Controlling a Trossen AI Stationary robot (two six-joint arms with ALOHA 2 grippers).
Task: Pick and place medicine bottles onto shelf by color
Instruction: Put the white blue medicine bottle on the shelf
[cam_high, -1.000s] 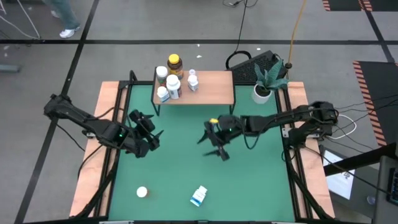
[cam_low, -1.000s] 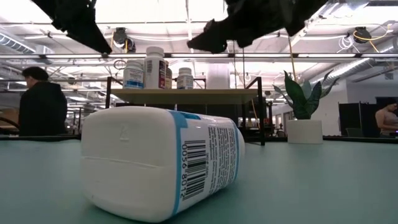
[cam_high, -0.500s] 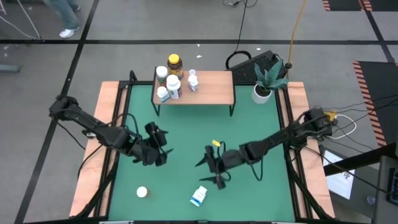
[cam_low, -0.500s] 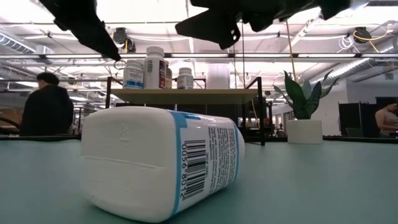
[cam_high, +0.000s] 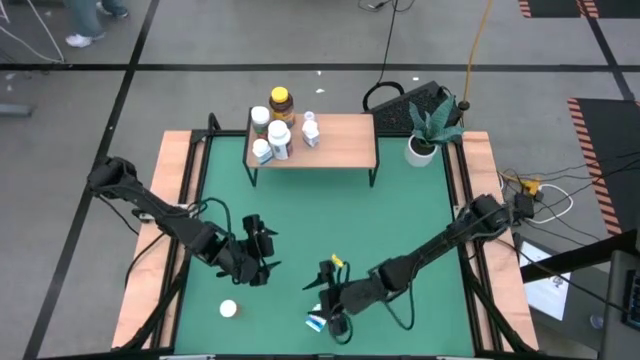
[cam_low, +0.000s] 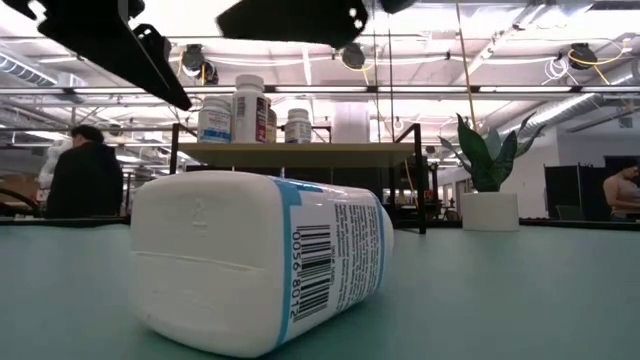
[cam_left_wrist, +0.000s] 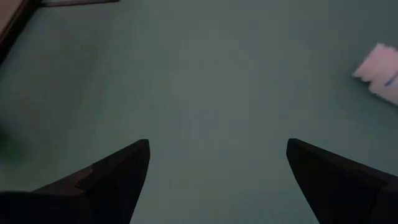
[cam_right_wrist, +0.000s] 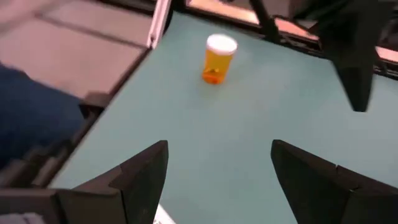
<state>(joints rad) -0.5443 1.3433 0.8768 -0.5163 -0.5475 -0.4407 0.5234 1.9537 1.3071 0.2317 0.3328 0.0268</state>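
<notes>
A white bottle with a blue label (cam_high: 316, 322) lies on its side on the green mat near the front edge; it fills the low view (cam_low: 260, 265). My right gripper (cam_high: 323, 303) hangs open just above it (cam_right_wrist: 219, 146). An amber bottle with a white lid (cam_high: 228, 309) stands upright on the mat to the left (cam_right_wrist: 217, 59). My left gripper (cam_high: 262, 255) is open and empty above the mat between the two bottles (cam_left_wrist: 217, 146). The wood-topped shelf (cam_high: 340, 140) at the back carries several bottles (cam_high: 275, 130).
A potted plant in a white pot (cam_high: 425, 135) stands at the back right, beside the shelf. Wooden side boards (cam_high: 160, 230) border the mat left and right. Bare mat lies between the shelf and both grippers. A person (cam_low: 85, 180) shows in the room behind.
My right gripper has gone toward the table's near edge and to the left, down over the lying white bottle. My left gripper has gone toward the near edge and a little to the right. The bottles have kept still.
</notes>
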